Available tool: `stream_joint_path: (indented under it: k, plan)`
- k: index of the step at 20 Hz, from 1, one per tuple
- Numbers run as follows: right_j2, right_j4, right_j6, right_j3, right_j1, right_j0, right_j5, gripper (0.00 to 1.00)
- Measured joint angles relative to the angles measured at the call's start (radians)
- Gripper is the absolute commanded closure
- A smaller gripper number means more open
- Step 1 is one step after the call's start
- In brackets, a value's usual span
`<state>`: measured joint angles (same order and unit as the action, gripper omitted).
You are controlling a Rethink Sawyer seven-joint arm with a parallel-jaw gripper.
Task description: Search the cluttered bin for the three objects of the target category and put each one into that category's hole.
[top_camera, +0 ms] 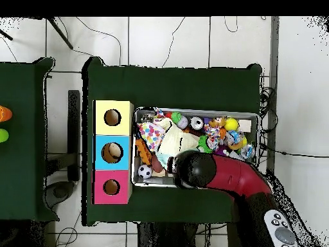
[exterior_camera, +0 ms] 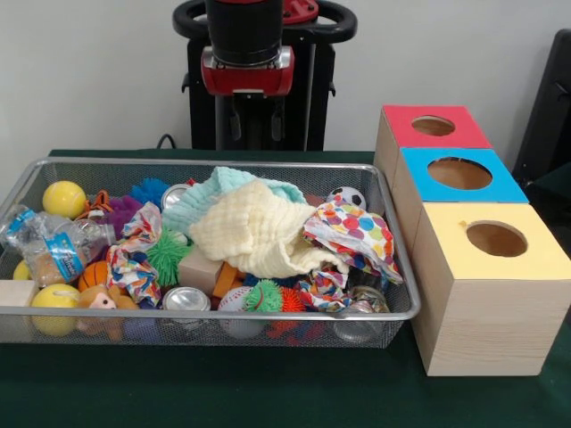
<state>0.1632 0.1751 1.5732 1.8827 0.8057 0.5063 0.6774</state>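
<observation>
Front view: a wire mesh bin [exterior_camera: 393, 259] stands on a dark green table [exterior_camera: 268, 392] and is heaped with clutter. A pale yellow cloth [exterior_camera: 259, 234] lies uppermost at its middle, partly over a mint cloth [exterior_camera: 214, 189]; a polka-dot cloth [exterior_camera: 352, 234] drapes beside it toward the boxes. Around these lie a yellow ball [exterior_camera: 64, 198], a crumpled plastic bottle [exterior_camera: 55, 248], a green spiky ball [exterior_camera: 167, 256], a small soccer ball [exterior_camera: 346, 197] and a can [exterior_camera: 186, 300] lying with its top toward the camera. Just beside the bin stand three wooden boxes in a row, each with a round hole in its top: a yellow-topped box [exterior_camera: 495, 259] nearest the camera, a blue-topped box [exterior_camera: 459, 174] behind it and a red-topped box [exterior_camera: 434, 127] farthest. The arm [exterior_camera: 246, 53] hangs above the bin's far edge; below its red and black wrist the black fingers show, spread open. Overhead view: the arm's dark end covers the bin's edge nearest the robot's base, next to the soccer ball, and hides the gripper. The three boxes touch one another along the bin's short side. The blue-topped box's hole shows something pale inside; what it is cannot be told.
</observation>
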Motion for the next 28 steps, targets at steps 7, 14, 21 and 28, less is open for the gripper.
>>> stream_joint_path:
  k: [7, 14, 21, 28]
  plan:
    - [0.018, 0.048, 0.000, -0.007, -0.012, 0.013, 0.000, 0.00]
    - [0.037, 0.062, 0.000, -0.007, -0.013, 0.015, 0.000, 0.00]
    - [0.065, 0.062, 0.000, -0.013, -0.028, 0.043, 0.001, 0.00]
    - [0.090, 0.072, 0.000, -0.053, -0.069, 0.104, 0.021, 0.00]
